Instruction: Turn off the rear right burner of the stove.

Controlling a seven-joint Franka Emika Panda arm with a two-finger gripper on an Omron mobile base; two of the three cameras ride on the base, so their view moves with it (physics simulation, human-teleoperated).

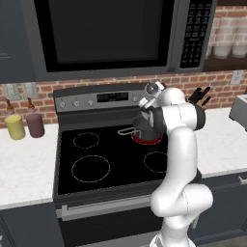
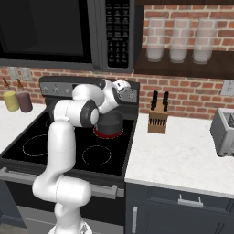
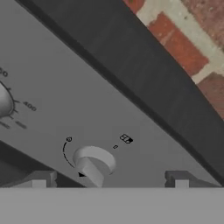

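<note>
The stove (image 1: 116,161) (image 2: 114,160) is a black glass-top range with a steel control panel (image 1: 82,102) at the back. The rear right burner (image 1: 144,141) (image 2: 107,134) glows red under a dark grey pot (image 1: 144,128) (image 2: 110,122). My gripper (image 1: 147,99) (image 2: 124,90) (image 3: 109,181) is at the right end of the panel, open. In the hand view a round grey knob (image 3: 94,164) sits between the two fingertips (image 3: 39,179), which stand apart from it on either side. Its pointer aims toward the lower left of that view.
A big black microwave (image 1: 106,34) hangs low above the panel. Another dial (image 3: 4,100) with temperature marks is further left on the panel. Yellow and maroon bottles (image 1: 24,125) stand on the left counter; a knife block (image 2: 158,119) and toaster (image 2: 224,132) stand on the right counter.
</note>
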